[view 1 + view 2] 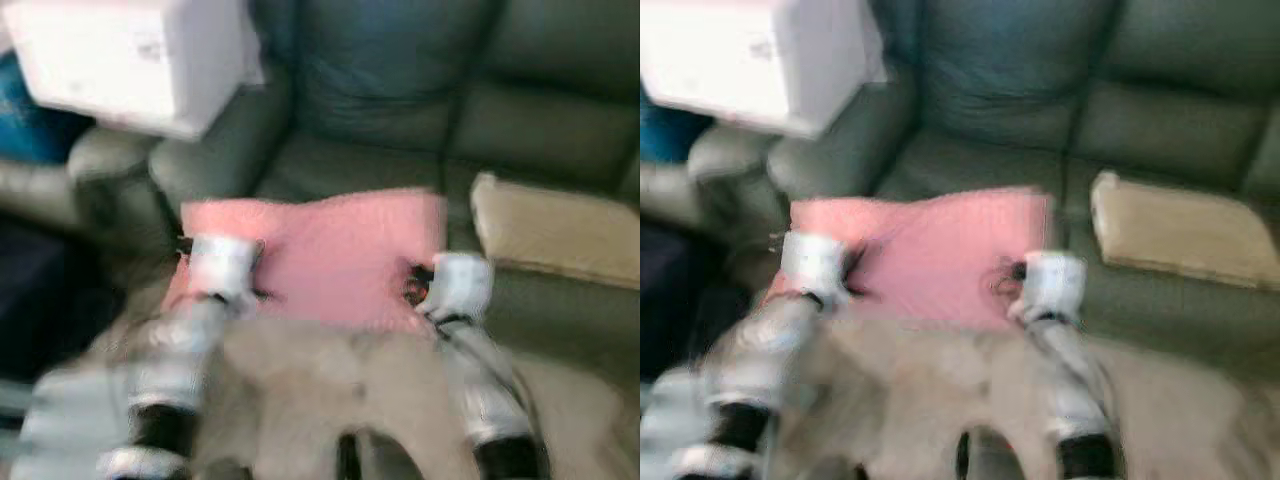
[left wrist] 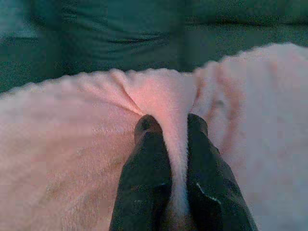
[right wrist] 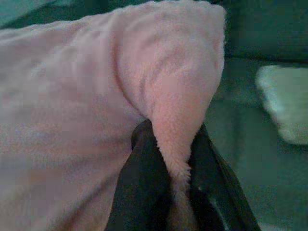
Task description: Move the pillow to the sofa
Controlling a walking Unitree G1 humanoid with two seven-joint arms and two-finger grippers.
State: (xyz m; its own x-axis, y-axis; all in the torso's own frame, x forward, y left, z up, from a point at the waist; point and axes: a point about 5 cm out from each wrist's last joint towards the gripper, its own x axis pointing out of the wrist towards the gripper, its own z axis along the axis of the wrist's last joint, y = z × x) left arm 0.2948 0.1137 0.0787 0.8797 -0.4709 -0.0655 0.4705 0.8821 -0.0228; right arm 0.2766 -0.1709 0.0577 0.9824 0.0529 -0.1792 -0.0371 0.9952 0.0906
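- Currently the pink pillow is held off the ground between both arms, in front of the dark green sofa and above its seat edge.
- Left gripper: both black fingers are pinched tight on a fold of the pillow's fleece at its left edge; the fabric bunches between them.
- Right gripper: fingers likewise closed on a ridge of fleece near the pillow's right corner.
- Orientation: the pillow's long axis runs left to right, spanning the two grippers, roughly parallel to the sofa front.
- Key relation: the free seat cushion lies straight ahead of and below the pillow, so the coming move is judged to be forward and down. Both arms appear equally near.
- A beige cushion rests on the seat to the right, near the pillow's right edge; a white box sits on the left armrest area.
- Head views are blurred, so the gap between pillow and seat cannot be judged exactly.
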